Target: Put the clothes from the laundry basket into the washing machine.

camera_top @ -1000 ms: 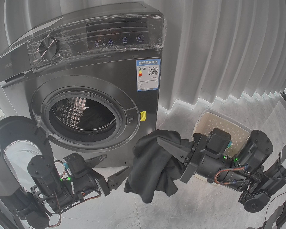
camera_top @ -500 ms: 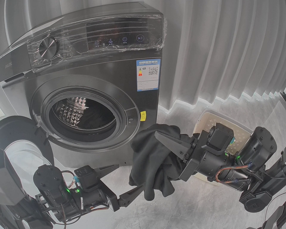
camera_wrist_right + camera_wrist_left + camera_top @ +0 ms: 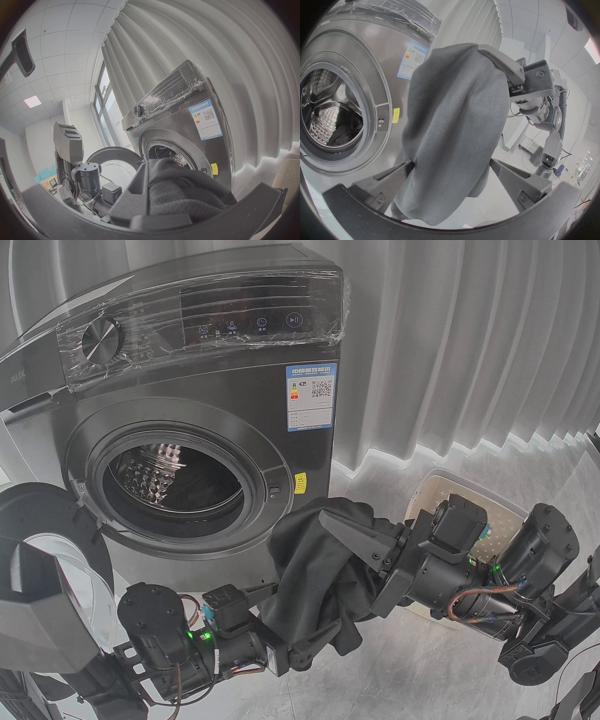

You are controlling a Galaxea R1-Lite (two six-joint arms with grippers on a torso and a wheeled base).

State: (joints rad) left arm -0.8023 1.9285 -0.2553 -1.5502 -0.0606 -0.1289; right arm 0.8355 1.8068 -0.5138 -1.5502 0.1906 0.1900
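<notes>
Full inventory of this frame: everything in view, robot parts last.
washing machine: 1, dark grey, left, drum open
door: 1, dark rim, clear glass, swung open at machine's left
clothes in drum: dark, count unclear, inside drum
garment: 1, black, hanging before the machine's lower right corner
laundry basket: 1, cream, on floor right of machine, behind right arm
curtain: 1, white, behind machine and basket
floor: grey, marbled
right gripper: 1, black, shut on garment's top
left gripper: 1, black, open, fingers either side of garment's lower part
</notes>
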